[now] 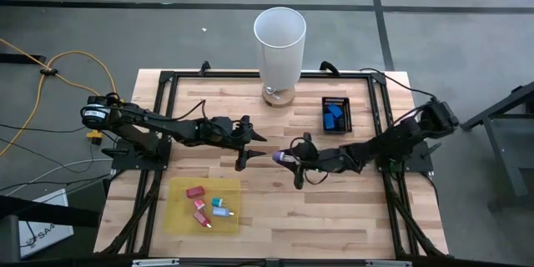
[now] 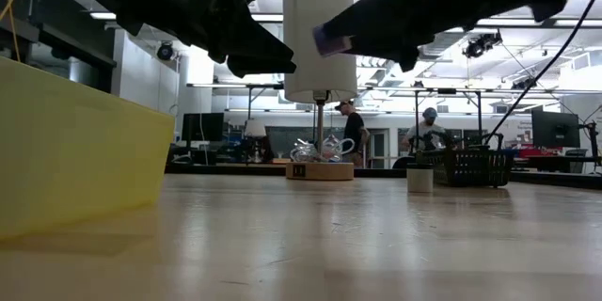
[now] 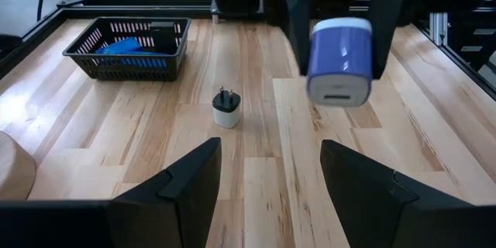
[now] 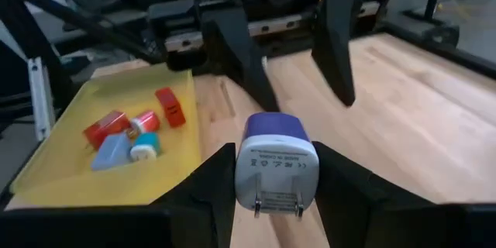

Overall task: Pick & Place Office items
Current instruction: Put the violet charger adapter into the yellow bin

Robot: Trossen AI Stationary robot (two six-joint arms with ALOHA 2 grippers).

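Right gripper [image 4: 267, 194] clamps the purple-and-white charger [image 4: 275, 163] mid-air above table centre, facing the left gripper [image 3: 267, 178], jaws spread, empty — handover wants slow approach, prongs clear.

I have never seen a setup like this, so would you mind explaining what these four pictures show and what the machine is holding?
Two dark robot arms work at a wooden table. One picture looks straight down, one looks level across the tabletop, and one comes from each arm's wrist. The right gripper holds a purple-and-white plug-in charger in the air at mid-table. The left gripper faces it, open and empty. On the table lie a yellow tray with several small red and blue items, a black basket with blue pieces, a tall white cylinder, and one small white plug standing alone.
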